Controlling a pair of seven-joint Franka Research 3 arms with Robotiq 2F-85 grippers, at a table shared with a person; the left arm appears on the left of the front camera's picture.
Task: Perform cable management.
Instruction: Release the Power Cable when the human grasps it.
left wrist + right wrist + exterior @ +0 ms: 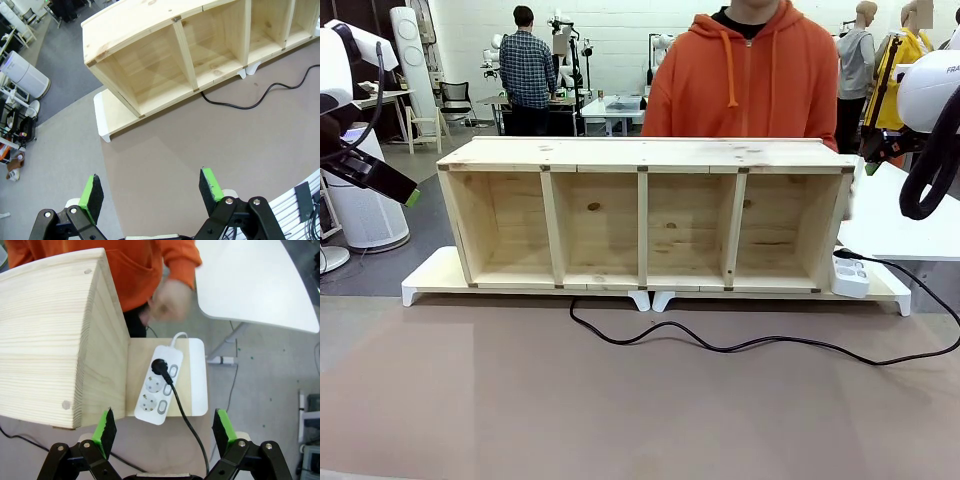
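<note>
My right gripper [165,432] hangs with jaws apart above the power strip [161,384] at the counter's right end beside the shelf [645,215]. The cable [186,417] runs from the plug toward me. My left gripper [152,192], jaws also apart, sits farther off.

You can read just one bit of writing here. On the white robot arm [928,88] at the right edge of the front view there are dark letters, "FRA", and the picture's edge cuts off the rest. The power strip [159,384], the wooden shelf [645,213] and the table carry no words you can read.
</note>
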